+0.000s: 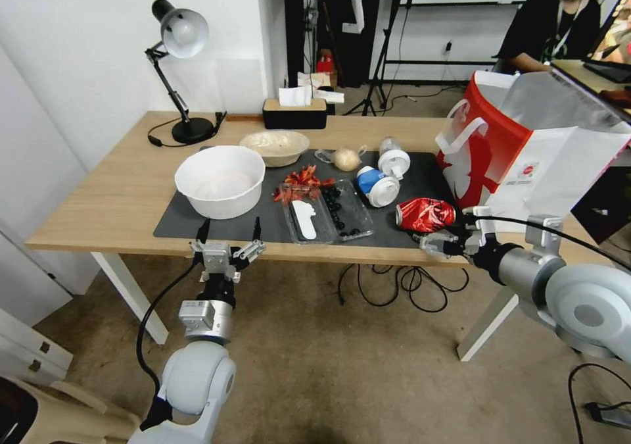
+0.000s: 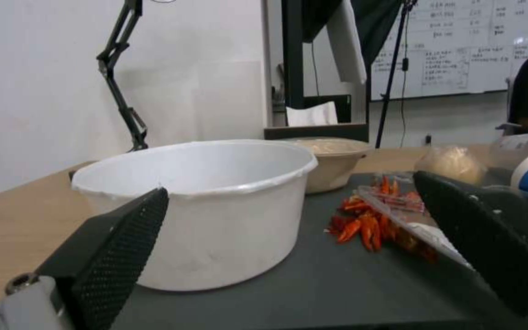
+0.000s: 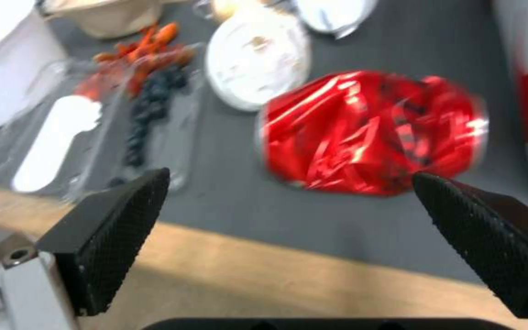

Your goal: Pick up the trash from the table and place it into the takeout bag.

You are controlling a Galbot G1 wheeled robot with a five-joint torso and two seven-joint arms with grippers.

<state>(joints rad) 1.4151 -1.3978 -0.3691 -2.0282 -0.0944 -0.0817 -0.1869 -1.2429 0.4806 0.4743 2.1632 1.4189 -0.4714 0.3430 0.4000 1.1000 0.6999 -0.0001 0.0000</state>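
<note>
Nearest, at the light-wood table's (image 1: 125,194) front edge: left gripper (image 1: 229,233), jaws wide, empty, before the large white bowl (image 1: 220,179). Right gripper (image 1: 434,242), jaws spread, holding nothing, just short of the crushed red can (image 1: 426,214) on the dark grey mat (image 1: 420,174). Farther right, red-and-white takeout bag (image 1: 519,154), standing open.

No writing can be read anywhere. The takeout bag (image 1: 526,161), at about three o'clock on the table (image 1: 112,194), carries a small round red logo (image 1: 528,170) on its white side, but its characters are too small to make out. The whiteboard (image 2: 459,46) on the far wall, toward one o'clock, is covered with rows of handwritten lines, none legible. The crushed red can (image 3: 371,133) shows dark marks that cannot be read.
</note>
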